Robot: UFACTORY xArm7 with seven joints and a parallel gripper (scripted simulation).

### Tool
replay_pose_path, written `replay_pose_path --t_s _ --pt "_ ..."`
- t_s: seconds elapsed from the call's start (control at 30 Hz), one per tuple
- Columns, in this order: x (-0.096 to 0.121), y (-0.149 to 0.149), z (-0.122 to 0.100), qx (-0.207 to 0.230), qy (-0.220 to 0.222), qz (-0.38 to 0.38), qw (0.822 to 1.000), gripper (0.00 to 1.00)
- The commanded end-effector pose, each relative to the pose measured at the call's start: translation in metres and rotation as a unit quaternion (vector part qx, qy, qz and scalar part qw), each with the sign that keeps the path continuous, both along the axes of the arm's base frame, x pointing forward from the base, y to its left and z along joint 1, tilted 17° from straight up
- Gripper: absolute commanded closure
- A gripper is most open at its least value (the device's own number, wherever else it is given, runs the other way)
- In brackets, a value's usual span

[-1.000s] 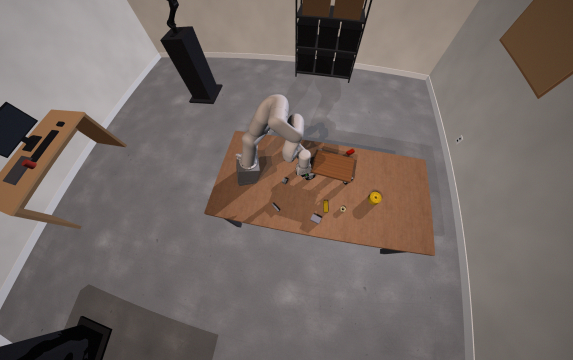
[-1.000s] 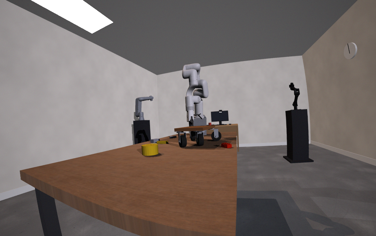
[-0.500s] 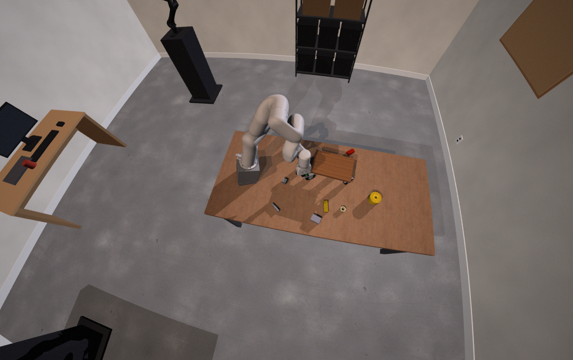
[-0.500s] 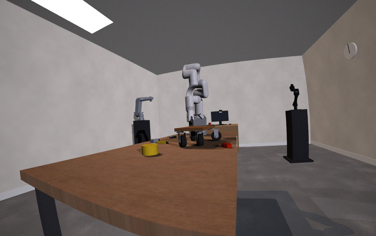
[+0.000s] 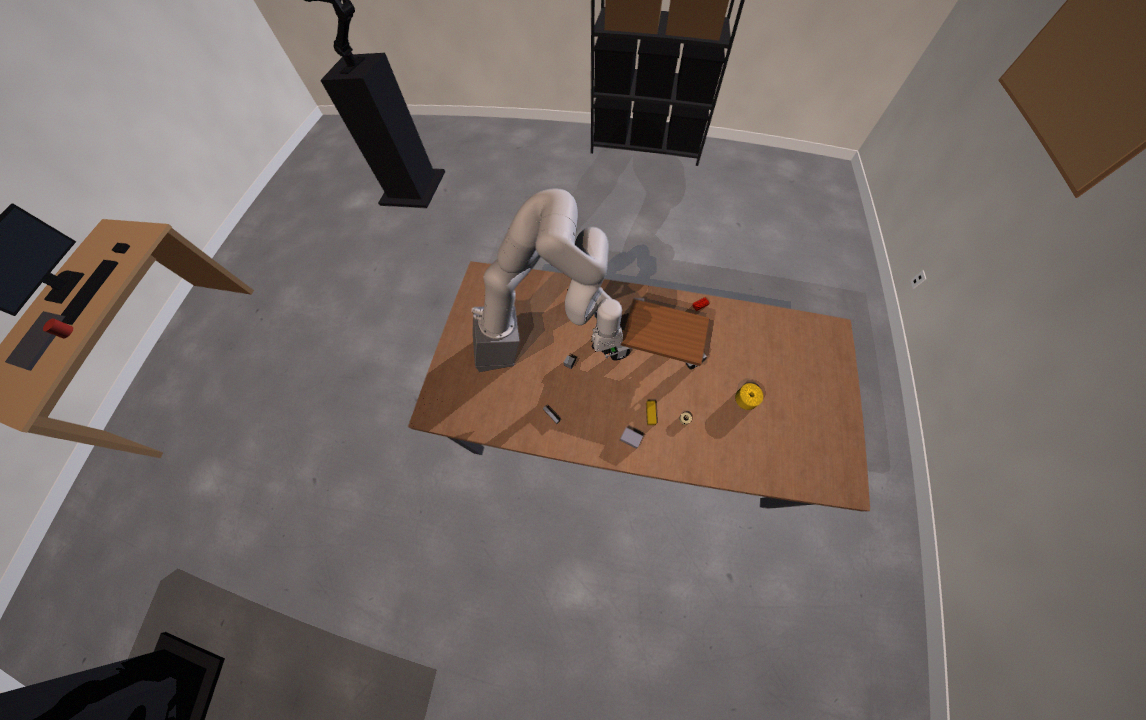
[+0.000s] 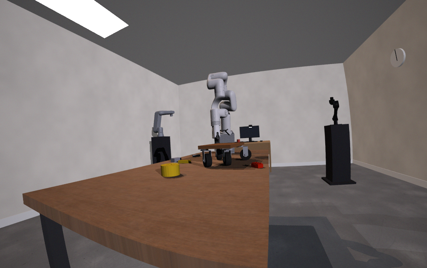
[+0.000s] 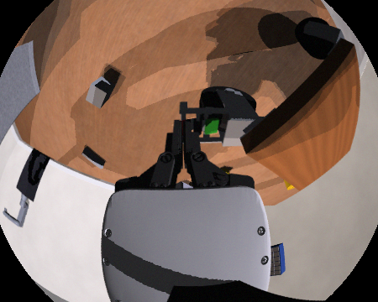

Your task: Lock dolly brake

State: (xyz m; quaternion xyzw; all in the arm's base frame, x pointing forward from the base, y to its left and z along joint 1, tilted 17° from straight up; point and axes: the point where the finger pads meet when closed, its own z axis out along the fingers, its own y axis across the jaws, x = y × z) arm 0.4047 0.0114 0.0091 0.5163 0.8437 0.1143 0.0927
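One arm on the job, pressing step in hand. Left to right in the wrist view: a small grey block [image 7: 101, 89] lies at 10 o'clock of the claw [image 7: 184, 117], apart from it. The claw's fingers are pressed together with nothing between them, pointing down at the corner caster [image 7: 229, 102]. The tips sit right at the brake pedal [image 7: 212, 127], whose green end shows just at 2 o'clock of them; the red end is hidden, probably under the fingers. Can't tell if there is contact. The dolly [image 5: 666, 330] stands on the surface [image 5: 792, 447] at 3 o'clock of the claw, deck level, wheels down.

Judgement: pedal not confirmed flipped yet. Next move calls for a short, straight-down push on the red end, no sideways load, or the dolly could roll off its spot. Then lift straight off.
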Motion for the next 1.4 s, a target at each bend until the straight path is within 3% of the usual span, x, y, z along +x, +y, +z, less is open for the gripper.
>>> replay_pose_path --t_s 0.0,1.37 --pt "0.001 0.0 0.001 0.0 -0.001 0.0 1.0 1.0" --pt "0.004 0.001 -0.011 0.0 -0.001 0.0 1.0 1.0"
